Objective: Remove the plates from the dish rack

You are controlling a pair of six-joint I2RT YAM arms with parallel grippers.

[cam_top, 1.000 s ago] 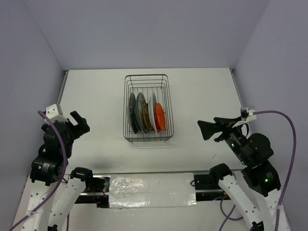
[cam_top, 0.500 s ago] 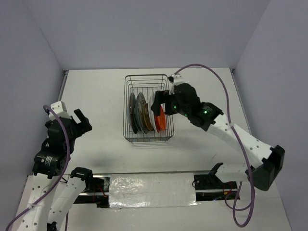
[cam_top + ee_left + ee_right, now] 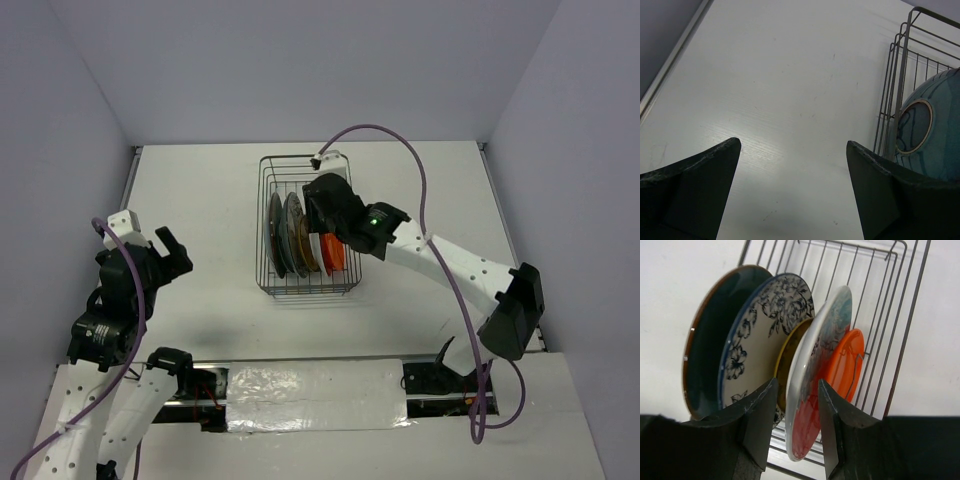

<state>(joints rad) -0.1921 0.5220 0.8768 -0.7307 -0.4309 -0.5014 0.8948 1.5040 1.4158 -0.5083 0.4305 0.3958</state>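
The dish rack (image 3: 304,158) stands mid-table with several plates upright in it. My right gripper (image 3: 322,215) reaches down into it. In the right wrist view its jaws (image 3: 797,382) straddle the lower rim of the white plate with red inside (image 3: 802,405). They stand narrowed but open: a slit shows between the left finger (image 3: 760,415) and the rim. The orange plate (image 3: 842,365) stands behind it. A yellow-brown plate (image 3: 785,355), a blue-flowered plate (image 3: 757,335) and a dark teal plate (image 3: 710,350) stand to its left. My left gripper (image 3: 165,250) hangs open with nothing in it, left of the rack.
The rack's wire wall (image 3: 900,330) runs close on the right of my right fingers. In the left wrist view the rack's corner (image 3: 892,100) and a teal plate (image 3: 935,130) show at the right, over bare white table (image 3: 790,75). Grey walls enclose the table.
My right arm swung from the right side of the table over into the rack, and its jaws narrowed around the white plate. The left arm barely shifted.
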